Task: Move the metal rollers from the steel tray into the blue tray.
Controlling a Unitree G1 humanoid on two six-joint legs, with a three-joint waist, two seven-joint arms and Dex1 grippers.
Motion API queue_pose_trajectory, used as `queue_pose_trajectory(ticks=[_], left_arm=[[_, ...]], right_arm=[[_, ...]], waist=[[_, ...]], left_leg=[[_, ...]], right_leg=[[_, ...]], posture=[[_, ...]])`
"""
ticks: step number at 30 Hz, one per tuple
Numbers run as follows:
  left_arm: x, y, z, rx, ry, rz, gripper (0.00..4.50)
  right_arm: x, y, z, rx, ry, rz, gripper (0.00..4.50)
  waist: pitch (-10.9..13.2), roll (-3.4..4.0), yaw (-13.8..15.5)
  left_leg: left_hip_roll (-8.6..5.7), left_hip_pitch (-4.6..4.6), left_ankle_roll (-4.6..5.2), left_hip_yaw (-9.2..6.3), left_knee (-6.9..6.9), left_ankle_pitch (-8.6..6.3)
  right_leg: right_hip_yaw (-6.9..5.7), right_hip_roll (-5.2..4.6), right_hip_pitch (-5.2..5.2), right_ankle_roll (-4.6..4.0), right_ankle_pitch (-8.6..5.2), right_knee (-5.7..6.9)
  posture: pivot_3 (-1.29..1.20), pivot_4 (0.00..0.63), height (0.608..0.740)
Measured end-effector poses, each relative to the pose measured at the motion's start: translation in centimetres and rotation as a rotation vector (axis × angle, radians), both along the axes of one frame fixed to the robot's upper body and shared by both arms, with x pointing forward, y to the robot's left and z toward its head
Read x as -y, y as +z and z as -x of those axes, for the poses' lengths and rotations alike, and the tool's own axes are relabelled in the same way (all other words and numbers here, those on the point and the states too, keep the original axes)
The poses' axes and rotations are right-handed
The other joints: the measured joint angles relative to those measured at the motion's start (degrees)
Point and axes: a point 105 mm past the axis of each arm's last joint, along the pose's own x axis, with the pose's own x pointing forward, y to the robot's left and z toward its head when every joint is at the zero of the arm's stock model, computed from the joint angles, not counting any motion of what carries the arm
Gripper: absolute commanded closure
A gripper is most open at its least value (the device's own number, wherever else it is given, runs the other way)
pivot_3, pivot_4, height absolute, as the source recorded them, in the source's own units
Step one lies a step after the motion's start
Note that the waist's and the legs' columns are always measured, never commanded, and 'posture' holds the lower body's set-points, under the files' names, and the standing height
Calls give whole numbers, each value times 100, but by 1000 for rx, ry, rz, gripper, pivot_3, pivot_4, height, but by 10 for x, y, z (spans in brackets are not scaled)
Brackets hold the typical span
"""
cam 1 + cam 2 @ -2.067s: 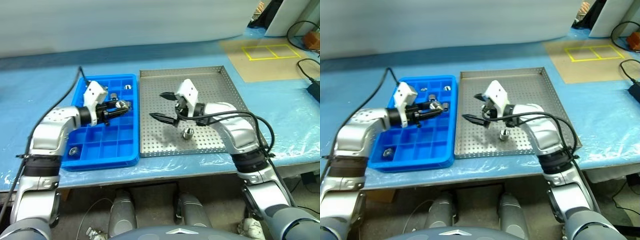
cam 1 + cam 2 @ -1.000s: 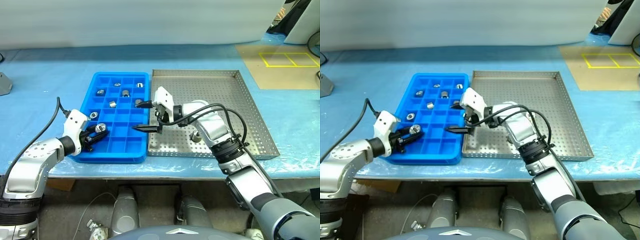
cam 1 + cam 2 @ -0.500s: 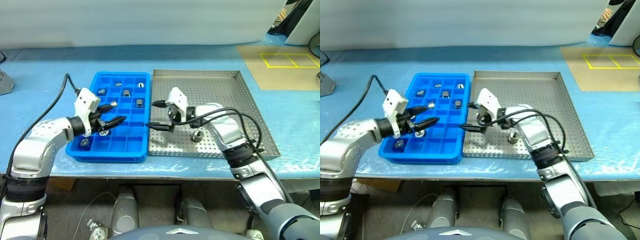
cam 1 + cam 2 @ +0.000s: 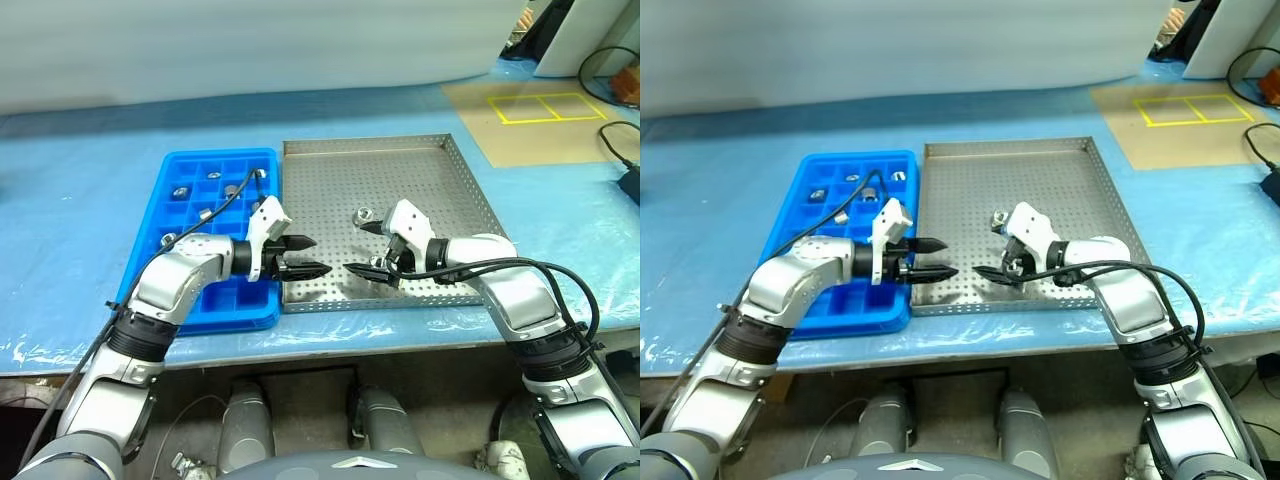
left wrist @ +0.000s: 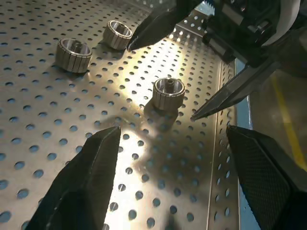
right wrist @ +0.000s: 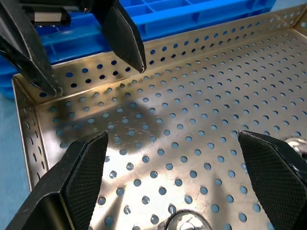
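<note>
The steel tray lies right of the blue tray, which holds several metal rollers. My left gripper is open and empty over the steel tray's near left corner, pointing right. Facing it, my right gripper is open and empty too. In the left wrist view three rollers lie on the perforated floor; one roller sits between my right gripper's fingers, ahead of my left gripper. Another roller lies just beyond. The right wrist view shows my right gripper facing the left fingers.
Blue plastic sheeting covers the table around both trays. A brown mat with yellow tape squares lies at the far right, with black cables beside it. The table's front edge runs just below the trays.
My left gripper has opened, left its roller in the blue tray and swung right to the steel tray's near left corner. My right gripper has drawn back to the right, still open. The camera shifted.
</note>
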Motion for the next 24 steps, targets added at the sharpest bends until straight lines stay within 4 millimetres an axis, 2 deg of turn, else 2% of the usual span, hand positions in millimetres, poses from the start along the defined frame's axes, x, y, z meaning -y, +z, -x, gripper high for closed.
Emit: queue_pose_trajectory(ticks=[6,15,18,24], left_arm=[[3,-2,-1,-24,-27,7,787],[5,0,-1,4,-48,-16,787],[5,-1,-2,10,-42,-23,727],[2,-4,-7,31,-11,-53,727]], right_arm=[[8,-20,4,-53,-74,-3,0],[18,-33,-4,-67,-162,9,0],[18,-34,-3,-62,-151,5,591],[21,-39,-5,-54,-152,19,2629]], waist=[[0,0,-45],[0,1,-106],[0,1,-122],[0,0,-128]], left_leg=[[0,3,10,12,6,-6],[2,5,26,16,28,-16],[2,5,30,17,30,-19],[2,21,35,16,38,-22]], right_leg=[[10,0,0,0,0,-3],[14,-1,11,2,1,-1],[14,-2,14,2,1,-3],[13,-3,36,3,0,-5]], posture=[[-266,150,740],[-259,150,740],[-250,150,740],[-239,150,740]])
